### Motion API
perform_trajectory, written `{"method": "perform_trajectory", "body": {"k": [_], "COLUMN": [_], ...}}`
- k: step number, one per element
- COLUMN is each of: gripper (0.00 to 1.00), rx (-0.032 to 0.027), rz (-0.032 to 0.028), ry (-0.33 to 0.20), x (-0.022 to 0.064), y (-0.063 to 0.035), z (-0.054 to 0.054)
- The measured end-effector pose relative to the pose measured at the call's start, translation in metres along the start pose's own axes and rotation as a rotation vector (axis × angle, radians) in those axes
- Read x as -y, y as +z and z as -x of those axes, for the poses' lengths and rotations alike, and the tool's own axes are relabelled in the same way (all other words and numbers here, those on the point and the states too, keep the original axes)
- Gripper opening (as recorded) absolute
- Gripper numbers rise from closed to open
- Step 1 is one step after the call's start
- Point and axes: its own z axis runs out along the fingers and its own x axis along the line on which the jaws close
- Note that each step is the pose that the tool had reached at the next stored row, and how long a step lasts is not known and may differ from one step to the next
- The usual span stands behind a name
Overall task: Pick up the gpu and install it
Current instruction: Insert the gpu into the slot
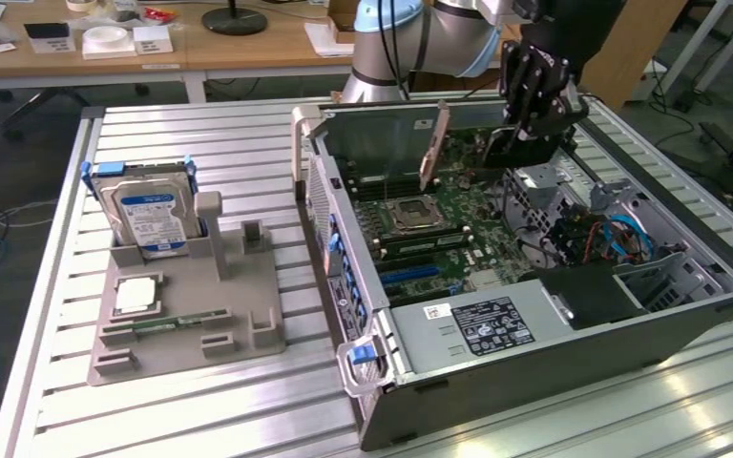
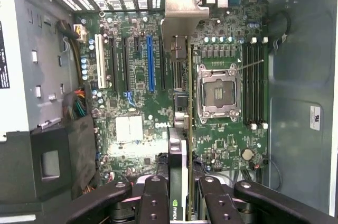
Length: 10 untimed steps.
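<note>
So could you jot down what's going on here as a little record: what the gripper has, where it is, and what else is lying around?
gripper: shut on the gpu, over the open computer case
gpu: held edge-on above the motherboard, silver bracket at the end away from the gripper
blue slot: empty
processor socket: empty
hard drive: upright in the grey holder, on the exterior view's left
memory stick: standing on its long edge in the same holder

Arm (image 1: 399, 38) overhead, gripper (image 1: 526, 148) pointing down, clamped on gpu (image 2: 179, 145).
</note>
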Motion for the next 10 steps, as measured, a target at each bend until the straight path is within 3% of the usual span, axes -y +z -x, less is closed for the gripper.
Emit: {"method": "perform_trajectory", "body": {"k": [10], "gripper": [0.27], "rx": [-0.0015], "rz": [-0.001], "ry": [0.013], "x": [-0.0055], "y": [0.0066], "z": [-0.0052]}}
